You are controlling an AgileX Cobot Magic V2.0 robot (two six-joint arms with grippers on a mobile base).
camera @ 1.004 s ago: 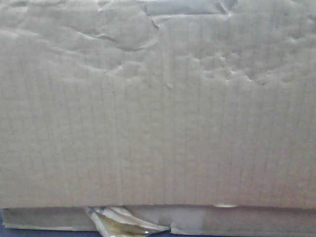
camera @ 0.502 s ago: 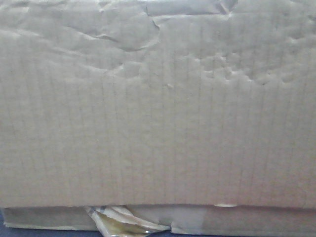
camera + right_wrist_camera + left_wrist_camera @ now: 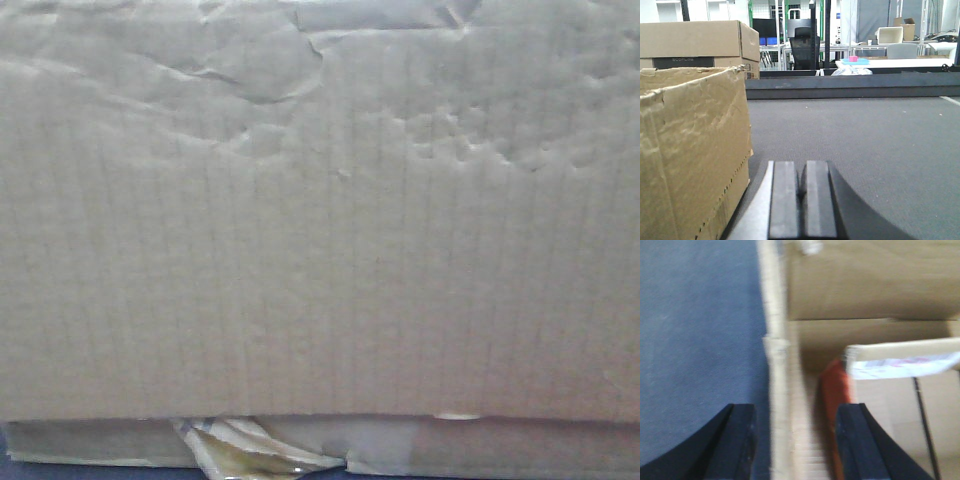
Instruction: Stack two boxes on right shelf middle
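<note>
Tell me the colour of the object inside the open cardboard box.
Orange-red. The object inside the cardboard box shows best in the left wrist view.

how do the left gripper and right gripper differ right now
Left gripper is open, fingers wide apart; right gripper is shut, pads pressed together. Left gripper straddles a cardboard box wall, one finger outside, one inside; right gripper has nothing between its fingers, with a cardboard box standing apart beside it on the grey tabletop. Both have black fingers.
</note>
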